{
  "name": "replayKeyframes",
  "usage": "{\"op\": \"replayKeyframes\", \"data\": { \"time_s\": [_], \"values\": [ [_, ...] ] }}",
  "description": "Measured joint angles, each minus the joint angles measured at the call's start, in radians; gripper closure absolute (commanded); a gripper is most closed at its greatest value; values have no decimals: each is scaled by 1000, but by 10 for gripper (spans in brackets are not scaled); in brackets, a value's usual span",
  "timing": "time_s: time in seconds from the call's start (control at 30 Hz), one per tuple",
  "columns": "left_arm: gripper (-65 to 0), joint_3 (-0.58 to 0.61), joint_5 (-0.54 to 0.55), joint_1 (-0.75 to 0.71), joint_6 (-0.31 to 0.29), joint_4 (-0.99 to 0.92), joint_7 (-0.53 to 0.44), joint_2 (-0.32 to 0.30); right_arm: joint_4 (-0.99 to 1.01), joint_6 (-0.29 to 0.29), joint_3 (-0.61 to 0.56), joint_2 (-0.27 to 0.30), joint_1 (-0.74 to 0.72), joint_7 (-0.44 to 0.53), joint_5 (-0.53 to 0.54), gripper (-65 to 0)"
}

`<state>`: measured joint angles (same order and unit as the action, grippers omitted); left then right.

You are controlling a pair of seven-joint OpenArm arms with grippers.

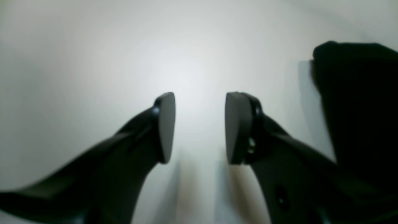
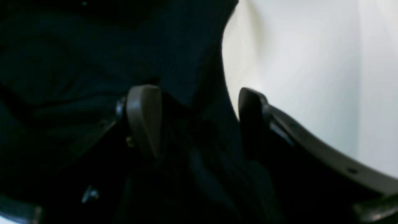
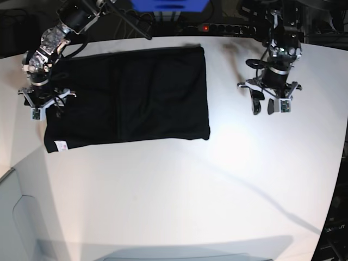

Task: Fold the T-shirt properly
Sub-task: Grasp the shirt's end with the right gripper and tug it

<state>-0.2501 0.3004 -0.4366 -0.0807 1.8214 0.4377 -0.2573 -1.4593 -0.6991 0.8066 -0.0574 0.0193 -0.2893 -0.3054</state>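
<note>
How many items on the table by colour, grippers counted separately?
Black: 1, the T-shirt, folded into a rectangle, with a small white tag at its near corner
Grippers: 2, the left gripper open over the bare white table, the right gripper open at the shirt's edge
Total: 3
</note>
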Motion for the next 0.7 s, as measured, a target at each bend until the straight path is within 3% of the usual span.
{"op": "replayKeyframes", "data": {
  "time_s": [0.2,0.27,0.37,0.5,0.7],
  "values": [
    [-253,0,0,-3,0,0,0,-1,72,4,0,21,-3,45,39,-388],
    [-253,0,0,-4,0,0,0,-3,97,4,0,24,-3,69,53,-352],
    [-253,0,0,-3,0,0,0,-3,127,4,0,30,-5,81,80,-227],
    [-253,0,0,-4,0,0,0,-3,132,4,-8,27,-12,82,82,0],
    [-253,0,0,-3,0,0,0,1,63,3,10,18,0,36,39,0]
  ]
}}
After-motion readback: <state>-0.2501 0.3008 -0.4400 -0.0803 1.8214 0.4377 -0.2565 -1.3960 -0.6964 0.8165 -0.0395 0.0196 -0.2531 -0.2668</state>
